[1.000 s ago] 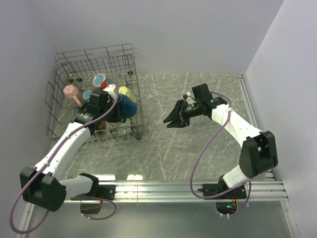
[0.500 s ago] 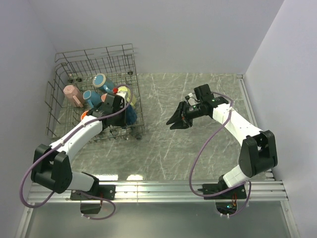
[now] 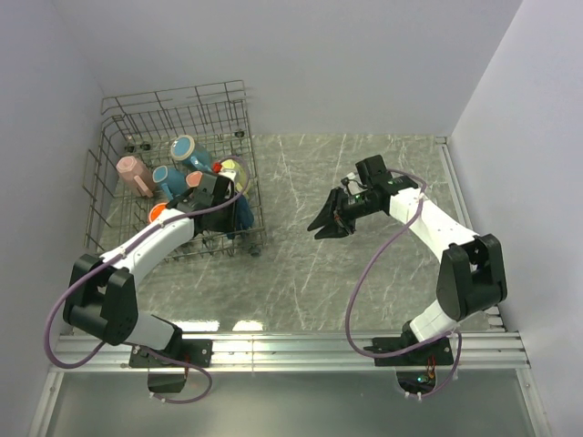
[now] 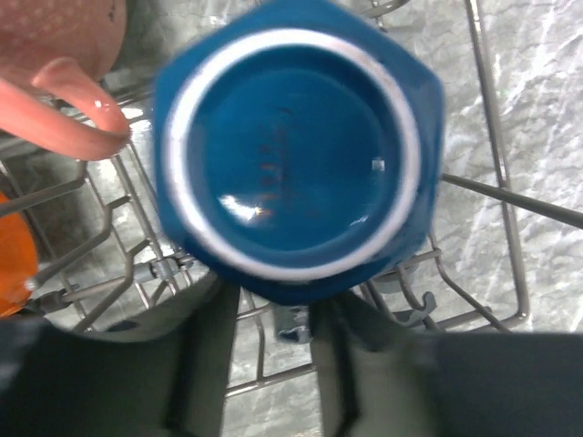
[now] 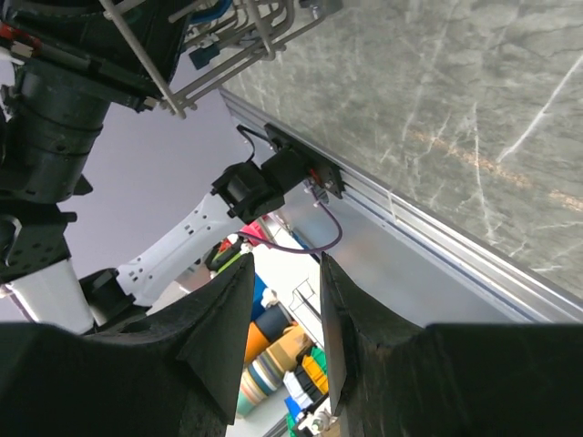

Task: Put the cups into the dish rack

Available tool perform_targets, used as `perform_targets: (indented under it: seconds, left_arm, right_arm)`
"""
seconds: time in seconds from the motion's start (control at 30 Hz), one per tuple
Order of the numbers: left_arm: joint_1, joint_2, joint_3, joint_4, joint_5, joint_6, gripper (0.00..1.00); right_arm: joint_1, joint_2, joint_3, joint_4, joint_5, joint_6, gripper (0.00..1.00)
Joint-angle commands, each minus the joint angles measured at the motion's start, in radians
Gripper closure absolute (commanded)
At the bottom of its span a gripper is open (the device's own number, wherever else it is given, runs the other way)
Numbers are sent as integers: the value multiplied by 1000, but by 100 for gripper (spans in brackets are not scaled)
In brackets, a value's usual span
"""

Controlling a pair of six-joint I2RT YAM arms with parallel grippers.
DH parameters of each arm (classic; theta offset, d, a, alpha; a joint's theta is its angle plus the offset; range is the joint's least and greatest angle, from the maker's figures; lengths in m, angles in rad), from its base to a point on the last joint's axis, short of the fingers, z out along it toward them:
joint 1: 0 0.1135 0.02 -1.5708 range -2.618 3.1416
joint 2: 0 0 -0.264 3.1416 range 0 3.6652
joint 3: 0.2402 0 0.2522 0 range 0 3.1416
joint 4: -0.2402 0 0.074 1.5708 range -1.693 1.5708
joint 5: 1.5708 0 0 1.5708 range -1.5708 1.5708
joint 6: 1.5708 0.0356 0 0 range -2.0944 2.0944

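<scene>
The grey wire dish rack [image 3: 175, 96] stands at the back left and holds several cups. A pale pink cup [image 3: 133, 174], a light blue one [image 3: 168, 177], a teal one [image 3: 186, 149], an orange one [image 3: 157, 214] and a pale yellow one [image 3: 235, 172] show there. The dark blue cup [image 3: 242, 208] stands upside down in the front right corner. In the left wrist view its base [image 4: 291, 155] fills the frame, with a salmon cup [image 4: 55, 55] beside it. My left gripper [image 3: 228, 211] [image 4: 278, 296] is open just short of the dark blue cup. My right gripper [image 3: 321, 226] [image 5: 287, 264] is open and empty.
The grey marbled table [image 3: 364, 264] runs right of the rack. Rack wires and tines [image 4: 492, 164] lie around my left fingers. An aluminium rail [image 3: 346, 346] runs along the near edge. Walls close in the back and both sides.
My left gripper has moved down over the rack's front right corner, to the dark blue cup. The right gripper has barely moved.
</scene>
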Motion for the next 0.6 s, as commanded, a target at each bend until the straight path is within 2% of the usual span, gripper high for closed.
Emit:
perform_targets:
  seconds: [0.0, 0.1, 0.33, 0.4, 0.43, 0.47, 0.57]
  left_arm:
    - [-7, -11, 16, 36, -37, 25, 55]
    - [-7, -31, 30, 9, -38, 36, 45]
    - [-7, -114, 117, -76, -35, 22, 34]
    - [-7, -137, 143, -86, -31, -1, 26]
    - [-7, -162, 166, -96, -26, -7, 7]
    - [-7, -172, 179, -99, -21, -12, 1]
    - [-5, -200, 226, -113, -38, -33, 1]
  right_arm:
    - [-12, 12, 50, -22, 22, -23, 58]
    - [-11, 19, 50, -21, 28, -14, 58]
    - [-11, 36, 104, -61, 81, -47, 58]
    - [-15, 39, 127, -96, 120, -64, 58]
    - [-17, 39, 154, -110, 135, -81, 58]
    - [-20, 41, 171, -137, 161, -90, 58]
    - [-21, 38, 251, -198, 201, -133, 58]
